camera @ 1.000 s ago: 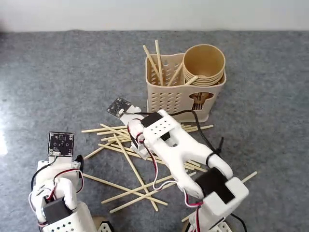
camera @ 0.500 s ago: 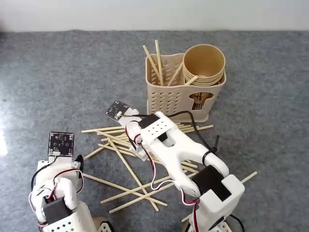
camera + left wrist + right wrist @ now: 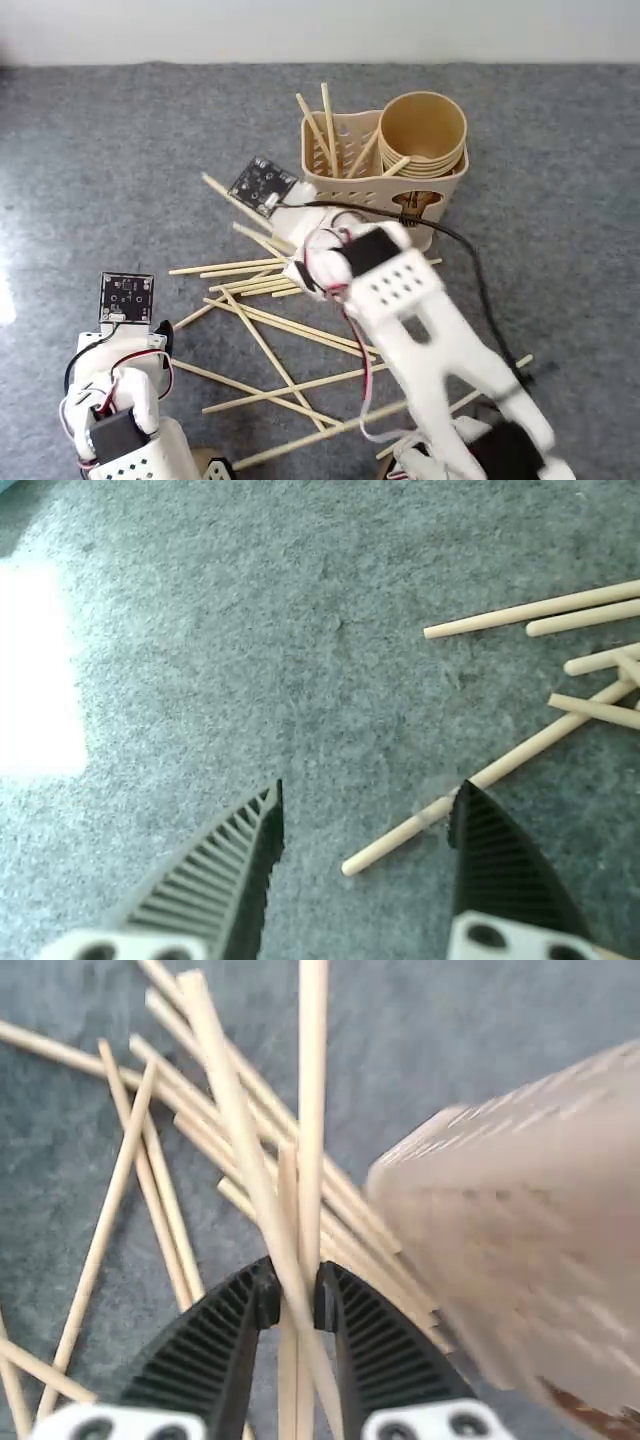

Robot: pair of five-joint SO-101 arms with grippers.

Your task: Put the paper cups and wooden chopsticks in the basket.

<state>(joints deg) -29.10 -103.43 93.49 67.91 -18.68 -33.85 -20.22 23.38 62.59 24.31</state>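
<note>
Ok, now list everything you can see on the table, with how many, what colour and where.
basket: one, cream, slotted, far side of the mat
paper cups: a nested stack, count unclear, tan, in the basket's right part
chopsticks in the basket: several, pale wood, standing in its left part
loose chopsticks: many, pale wood, scattered and crossed on the mat in front of the basket
held chopsticks: at least two, pale wood, between the right gripper's fingers
mat: one, grey, covering the table
wall: white, beyond the mat
right gripper: black fingers, shut on the held chopsticks, beside the basket
left gripper: black fingers, open, above the mat near a loose chopstick's end
</note>
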